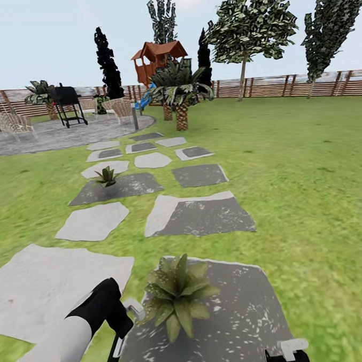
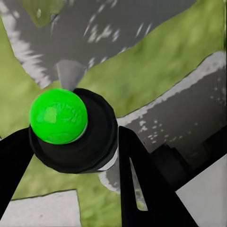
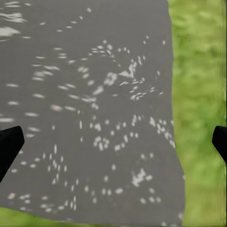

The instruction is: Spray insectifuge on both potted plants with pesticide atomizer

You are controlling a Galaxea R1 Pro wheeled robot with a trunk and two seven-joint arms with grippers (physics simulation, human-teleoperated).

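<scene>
L gripper (image 2: 71, 156) jaws clamp the pesticide atomizer (image 2: 73, 130), green cap hiding its body, just beside near potted plant (image 1: 178, 294) on a grey slab (image 1: 237, 311); R gripper (image 3: 113, 142) jaws spread wide, mostly cut off; far potted plant (image 1: 107, 176) small, blurry.

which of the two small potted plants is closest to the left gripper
The potted plant on the dark slab, right beside the left gripper; the other rosette sits slabs farther up the path.

right gripper (image 1: 288, 354) cut off, far potted plant (image 1: 107, 176) tiny
</scene>
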